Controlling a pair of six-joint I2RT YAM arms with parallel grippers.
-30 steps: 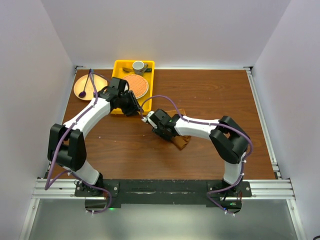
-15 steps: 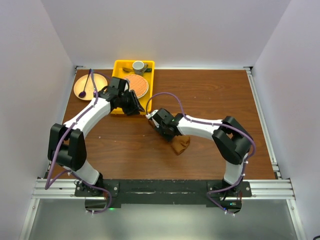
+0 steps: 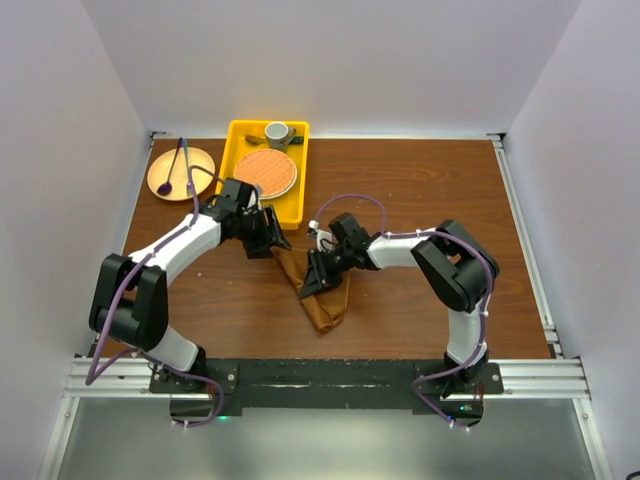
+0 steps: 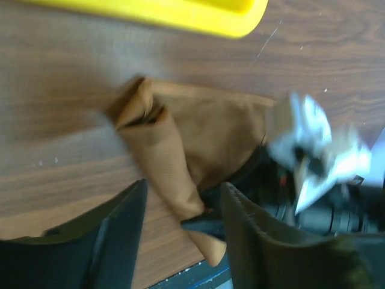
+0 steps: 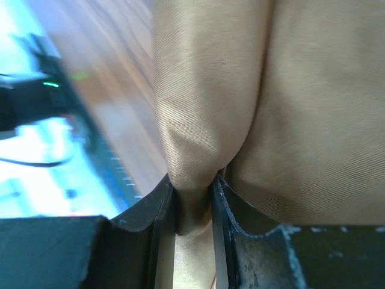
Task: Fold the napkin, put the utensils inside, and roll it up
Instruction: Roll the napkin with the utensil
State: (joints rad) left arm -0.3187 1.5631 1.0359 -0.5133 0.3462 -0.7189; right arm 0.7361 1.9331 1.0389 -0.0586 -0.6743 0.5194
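The rust-brown napkin lay bunched on the worktop, just nearside of the yellow tray. The right tool pinched a fold; the left tool stood spread over its corner. Folding was in hand; next, the cloth likely needed flattening.

napkin: soft matt cloth, fine twill weave
table: smooth wood grain, slight sheen
tray: glossy plastic

Lab rig: white enclosure walls, aluminium rail, wooden table.
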